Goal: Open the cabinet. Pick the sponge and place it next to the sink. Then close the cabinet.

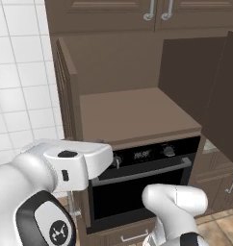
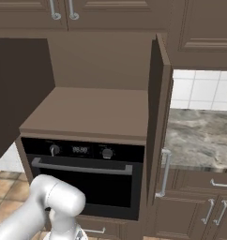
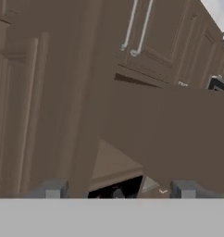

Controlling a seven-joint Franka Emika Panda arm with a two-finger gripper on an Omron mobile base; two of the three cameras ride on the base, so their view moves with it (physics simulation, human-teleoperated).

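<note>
Left base view: the cabinet (image 1: 133, 113) is standing open, both doors swung wide, its shelf (image 1: 133, 115) looking bare. Right base view: the counter (image 2: 200, 136) is lying at three o'clock; I cannot find the sponge. Hand view: the jaws (image 3: 118, 190) are standing apart around the edge of the open door (image 3: 90, 92), so closing is probably in hand, calling for a push.

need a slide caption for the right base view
Cabinet above the black oven stands with both doors swung open, its brown shelf bare, white arm low in front.
</note>
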